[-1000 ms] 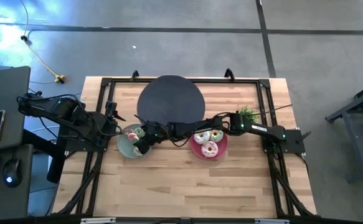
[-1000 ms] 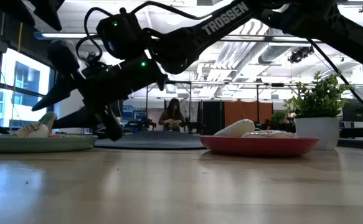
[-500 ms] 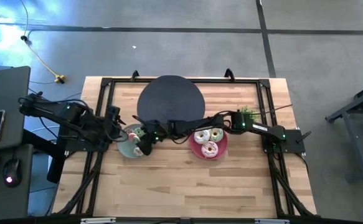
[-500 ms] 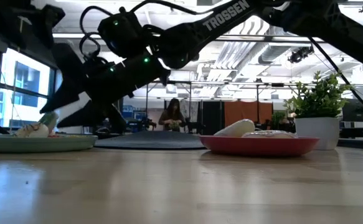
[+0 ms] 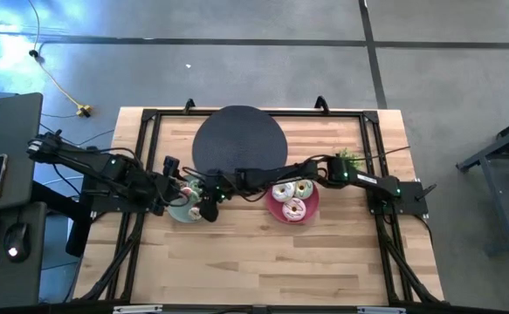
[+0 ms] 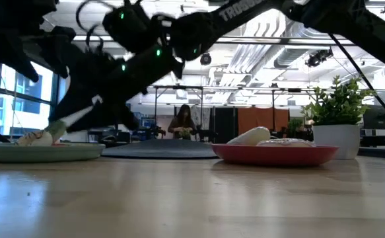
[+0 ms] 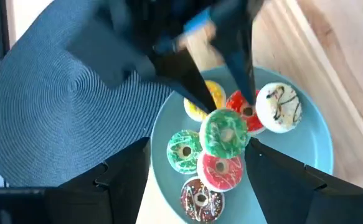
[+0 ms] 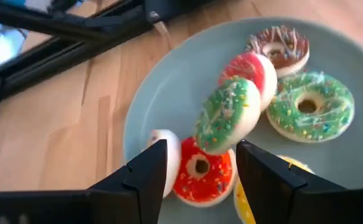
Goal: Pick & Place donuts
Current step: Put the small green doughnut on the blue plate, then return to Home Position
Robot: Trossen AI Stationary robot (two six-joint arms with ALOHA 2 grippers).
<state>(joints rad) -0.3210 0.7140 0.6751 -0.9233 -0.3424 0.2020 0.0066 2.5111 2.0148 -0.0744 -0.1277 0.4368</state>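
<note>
Donuts (image 7: pixel 201 168) piled on grey-green plate (image 5: pixel 177 208), table's 9 o'clock side. Right gripper (image 8: pixel 201 163) hovers part open, empty, near green-sprinkled donut (image 8: pixel 228 121) atop them. Left gripper (image 7: pixel 197 180) hovers released, close by.

Both arms are dark, near-black, built of slim jointed links with thin black cables looping along them. The right arm (image 5: pixel 359 180) carries white block lettering on one link, seen at the top of the low view, and small green indicator lights glow on both. The fingers (image 8: pixel 142 177) are matte black, flat, angular plates.
</note>
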